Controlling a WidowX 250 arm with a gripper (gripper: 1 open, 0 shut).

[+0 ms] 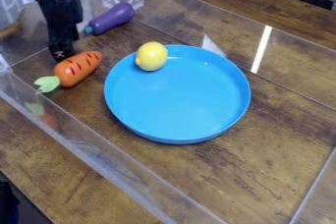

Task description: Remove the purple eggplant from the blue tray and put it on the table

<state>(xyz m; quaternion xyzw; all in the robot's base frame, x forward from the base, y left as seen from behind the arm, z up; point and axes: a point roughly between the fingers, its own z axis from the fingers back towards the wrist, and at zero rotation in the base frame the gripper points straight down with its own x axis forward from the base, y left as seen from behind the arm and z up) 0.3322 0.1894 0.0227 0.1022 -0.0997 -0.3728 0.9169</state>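
Camera view, the only one: the eggplant [109,18] lies on the tabletop [250,174], outside the blue tray [186,99], beyond its upper-left edge. Placement looks done, so the main risk now is undoing it. The gripper [62,53] hangs low at upper left, near the eggplant's lower end and just above the carrot [77,68]. Fingers are dark and small; cannot tell whether they are spread or closed. No held object is visible, but the fingertips are too blurred to rule out contact with something.

Possible failures: a sideways exit toward the tray could clip the eggplant and roll it, since it is rounded and has nothing obvious bracing it. Dropping lower or swinging toward the carrot could shove that instead, maybe into the tray. The bare wooden tabletop probably gives little grip, so a light bump may slide things. Another risk is picking the wrong item: the carrot is right by the fingers and the lemon [151,56] sits in the tray near its rim, neither being the target. Safest move is likely straight up, then back.

Eggplant looks: deep purple, glossy, elongated, fatter in the body and narrowing toward the lower-left end, where a small greenish cap shows. Lies on its side, slanted from lower left to upper right. Surface seems smooth; fine detail too blurry to call.
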